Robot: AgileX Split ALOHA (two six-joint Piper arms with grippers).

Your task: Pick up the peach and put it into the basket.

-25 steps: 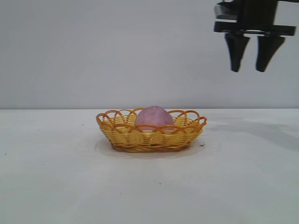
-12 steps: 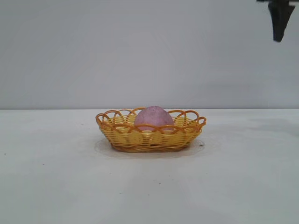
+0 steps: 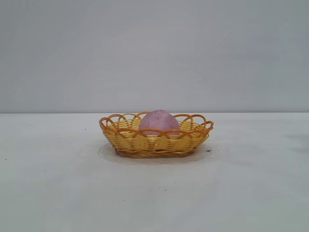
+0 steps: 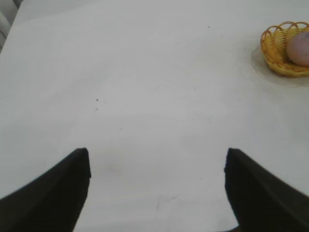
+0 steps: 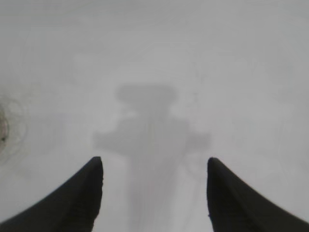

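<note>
The peach (image 3: 159, 121) sits inside the basket (image 3: 155, 142), its pink-mauve dome rising above the looped rim, roughly at the basket's middle. The basket stands flat on the white desk (image 3: 58, 183), near the centre from where the outside camera looks, with a plain grey wall behind it. Neither arm shows in that view.

The left claw (image 4: 157, 186) hangs over bare desk, well apart from the basket (image 4: 282, 53). Its two dark fingers (image 4: 58, 191) stand wide apart with nothing between them, only the white surface with a few small specks. From that wrist camera the basket lies far off at the edge of the picture, cut by the frame, with the peach (image 4: 300, 48) partly visible in it.

The right claw (image 5: 154, 191) is also spread wide and holds nothing. Its fingers (image 5: 72, 198) frame an empty stretch of desk, where the arm's own soft grey shadow (image 5: 152, 140) falls between them. A faint ringed smudge (image 5: 6, 128) marks the desk at the side of that view. Only a sliver of the basket, and no peach, shows from this wrist camera.
</note>
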